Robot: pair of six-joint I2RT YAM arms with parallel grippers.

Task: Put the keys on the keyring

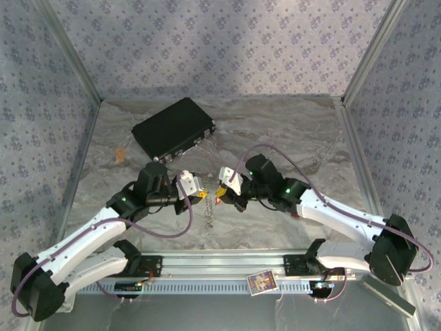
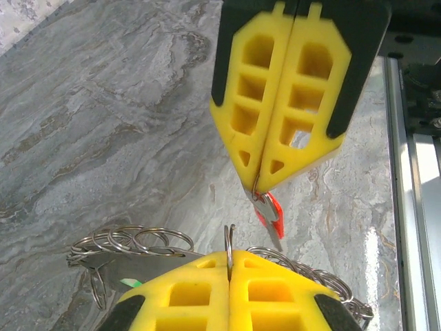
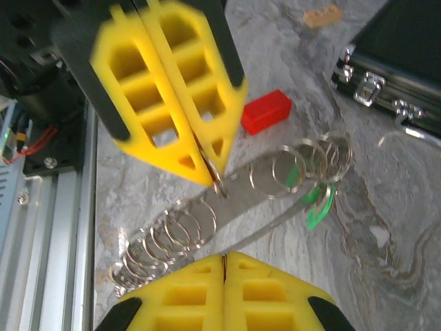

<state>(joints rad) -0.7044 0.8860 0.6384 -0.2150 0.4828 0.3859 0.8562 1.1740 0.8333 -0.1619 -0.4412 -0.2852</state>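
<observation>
**Red key and keyring held close, not yet joined**

The left gripper (image 2: 229,261) is pinched tight on the keyring (image 2: 229,240), gripped edge-on so that just a thin sliver of wire stands above its yellow pads. The right gripper (image 2: 256,181), likewise clamped, dangles a red-headed key (image 2: 270,210) just beside that ring and apart from it. A chain of linked rings (image 3: 172,231) trails from the held loop toward a green key head (image 3: 318,207), with a red block (image 3: 266,110) nearby. Likely trouble: the key, caught only at its very end (a slim hold), may swivel or drop when pressed against the wire. The ring may twist in the pads under the chain's drag, and the two sets of fingertips, so near each other, could bump.
</observation>
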